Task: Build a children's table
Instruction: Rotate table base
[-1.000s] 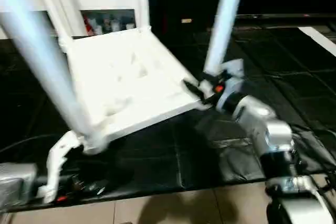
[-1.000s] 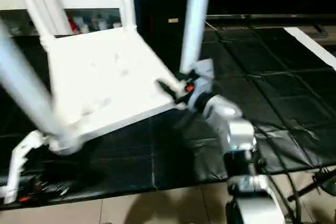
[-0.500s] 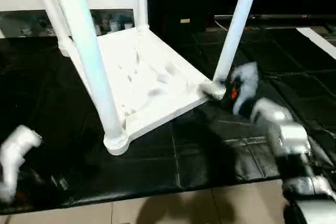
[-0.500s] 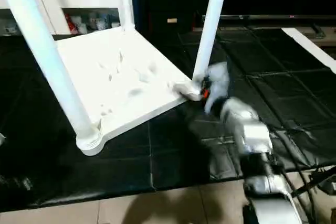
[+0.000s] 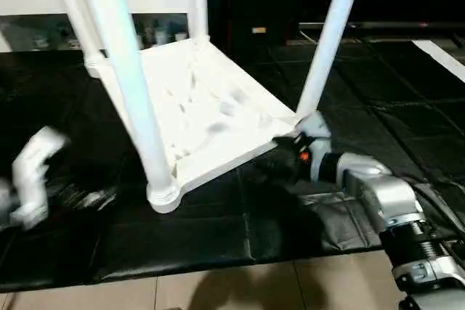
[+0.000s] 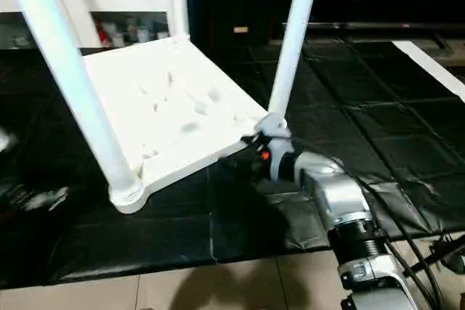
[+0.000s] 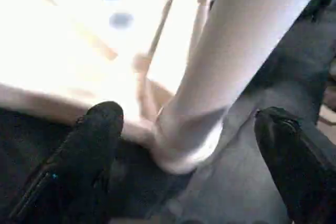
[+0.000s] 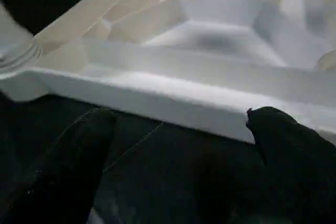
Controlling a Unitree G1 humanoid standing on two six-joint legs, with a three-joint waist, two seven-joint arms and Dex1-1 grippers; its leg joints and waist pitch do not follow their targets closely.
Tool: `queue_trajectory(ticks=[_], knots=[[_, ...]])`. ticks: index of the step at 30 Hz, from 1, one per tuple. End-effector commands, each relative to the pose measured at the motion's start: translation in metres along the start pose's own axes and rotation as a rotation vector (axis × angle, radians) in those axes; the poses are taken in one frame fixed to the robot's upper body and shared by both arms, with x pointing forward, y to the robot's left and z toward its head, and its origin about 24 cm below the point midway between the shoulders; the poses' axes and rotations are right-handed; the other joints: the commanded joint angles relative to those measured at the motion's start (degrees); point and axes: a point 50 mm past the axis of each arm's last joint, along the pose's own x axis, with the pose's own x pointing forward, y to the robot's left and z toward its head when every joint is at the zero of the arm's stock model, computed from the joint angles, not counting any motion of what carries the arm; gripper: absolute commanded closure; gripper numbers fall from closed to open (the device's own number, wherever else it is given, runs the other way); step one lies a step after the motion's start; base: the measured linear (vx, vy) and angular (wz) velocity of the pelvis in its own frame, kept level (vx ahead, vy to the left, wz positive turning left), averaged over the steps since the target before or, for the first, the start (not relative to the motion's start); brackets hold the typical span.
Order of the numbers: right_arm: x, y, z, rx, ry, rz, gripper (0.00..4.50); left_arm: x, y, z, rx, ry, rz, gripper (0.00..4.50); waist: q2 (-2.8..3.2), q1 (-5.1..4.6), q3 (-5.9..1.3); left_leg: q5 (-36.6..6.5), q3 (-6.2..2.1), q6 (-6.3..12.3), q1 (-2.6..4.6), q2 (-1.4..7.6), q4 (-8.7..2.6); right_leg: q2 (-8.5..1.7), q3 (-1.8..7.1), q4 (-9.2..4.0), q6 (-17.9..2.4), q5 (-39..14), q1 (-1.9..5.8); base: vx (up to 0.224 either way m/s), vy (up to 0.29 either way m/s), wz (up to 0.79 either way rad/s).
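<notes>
On black floor mat (image 5: 218, 252), upturned children's table (image 5: 203, 107), legs skyward; both end effectors spread, empty.

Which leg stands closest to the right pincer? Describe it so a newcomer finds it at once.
Start at the white table top, lying upside down on the black mat with its legs pointing up. Go to its corner on the robot's right, beside the right pincer. The leg there leans to the right, with dark background behind it, while the nearest, thickest-looking leg stands at the front corner.
</notes>
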Motion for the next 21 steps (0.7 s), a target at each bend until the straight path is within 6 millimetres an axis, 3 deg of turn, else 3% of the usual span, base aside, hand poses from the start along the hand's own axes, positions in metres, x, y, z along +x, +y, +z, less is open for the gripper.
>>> queue_trajectory(ticks=[1,4,6,7,8,10,16,21], knots=[[-0.003,0.002,-0.002,-0.019,0.038,0.016,0.00,0.009,-0.002,0.007,0.011,-0.023,-0.037,0.07,0.59,0.12,-3.31,-11.83,-0.37,0.45,0.21,1.14,-4.32,-3.53,3.33,-3.60,-10.14,-16.13,3.07,0.000,0.000,0.00],[-0.003,0.002,-0.007,-0.030,0.078,0.016,0.00,0.024,-0.004,0.017,0.026,-0.063,-0.086,0.07,0.31,0.39,-3.29,-11.01,-0.21,0.51,0.30,1.13,-4.19,-3.53,3.38,-3.86,-9.59,-17.37,2.90,0.000,0.000,0.00],[-0.002,0.000,-0.011,-0.039,0.113,-0.009,0.00,0.039,-0.008,0.025,0.037,-0.097,-0.127,0.07,0.43,0.83,-3.42,-10.86,-0.24,0.06,0.43,1.16,-4.10,-3.67,3.38,-3.88,-9.44,-17.79,2.90,0.000,0.000,0.00],[0.000,-0.002,-0.013,-0.048,0.133,-0.027,0.00,0.045,-0.011,0.028,0.040,-0.110,-0.152,0.07,0.90,0.91,-3.40,-11.02,-0.28,-0.12,0.36,1.12,-4.09,-3.69,3.40,-3.79,-9.52,-17.63,2.91,0.000,0.000,0.00],[0.000,-0.002,-0.014,-0.048,0.136,-0.030,0.00,0.045,-0.011,0.028,0.040,-0.111,-0.155,0.07,0.57,0.86,-3.49,-11.00,-0.28,-0.33,0.37,1.13,-4.09,-3.57,3.35,-3.84,-9.45,-17.26,2.95,0.000,0.000,0.00],[0.005,-0.006,-0.019,-0.056,0.170,-0.082,0.00,0.056,-0.018,0.034,0.038,-0.132,-0.215,0.07,0.88,0.81,-3.58,-10.86,-0.32,-0.60,0.24,1.05,-4.02,-3.62,3.31,-3.65,-9.72,-16.64,3.07,0.000,0.000,0.00],[0.024,-0.016,-0.017,-0.017,0.125,-0.222,0.00,0.078,-0.042,0.040,0.046,-0.129,-0.371,0.07,0.33,0.46,-3.66,-9.72,-0.19,-0.60,0.16,1.02,-3.87,-3.54,3.38,-3.41,-10.79,-14.87,3.05,0.000,0.000,0.00],[0.034,-0.017,-0.012,0.000,0.094,-0.266,0.00,0.095,-0.062,0.046,0.059,-0.136,-0.466,0.07,0.43,0.51,-3.75,-9.19,-0.18,-0.78,0.16,1.13,-3.88,-3.50,3.37,-3.06,-11.02,-13.37,3.18,0.000,0.000,0.00]])
